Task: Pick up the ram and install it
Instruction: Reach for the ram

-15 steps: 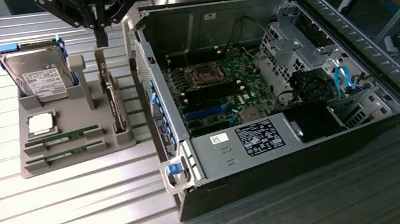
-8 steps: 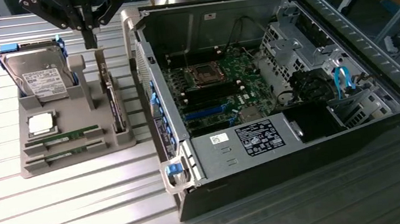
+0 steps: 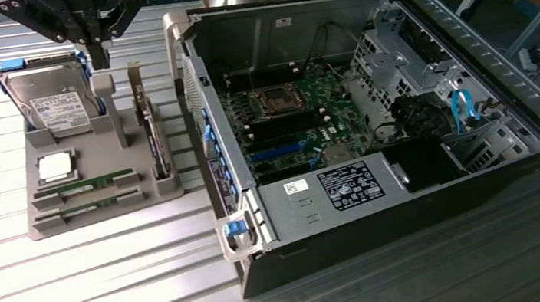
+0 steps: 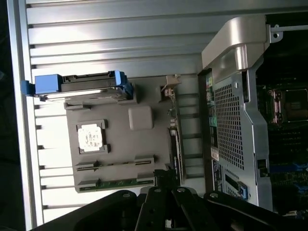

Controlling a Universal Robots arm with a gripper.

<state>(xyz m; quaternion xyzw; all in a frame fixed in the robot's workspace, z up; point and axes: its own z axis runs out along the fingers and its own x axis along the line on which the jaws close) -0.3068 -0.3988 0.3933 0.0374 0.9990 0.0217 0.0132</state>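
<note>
Two ram sticks lie in slots at the near end of a grey holder tray (image 3: 103,218): one green ram stick (image 3: 85,184) and a second ram stick (image 3: 88,208) beside it. In the wrist view a green ram stick (image 4: 120,183) sits in the tray's end slot. My gripper (image 3: 100,54) hangs high above the tray, near the upright card, well above the ram. Its black fingers (image 4: 162,177) are shut together with nothing between them.
The tray also holds a silver hard drive (image 3: 53,100) in blue rails, a square processor chip (image 3: 56,168) and an upright card (image 3: 153,134). On the exterior view's right, an open computer case (image 3: 396,174) shows its motherboard (image 3: 287,118). All stand on a slatted metal table (image 3: 82,298).
</note>
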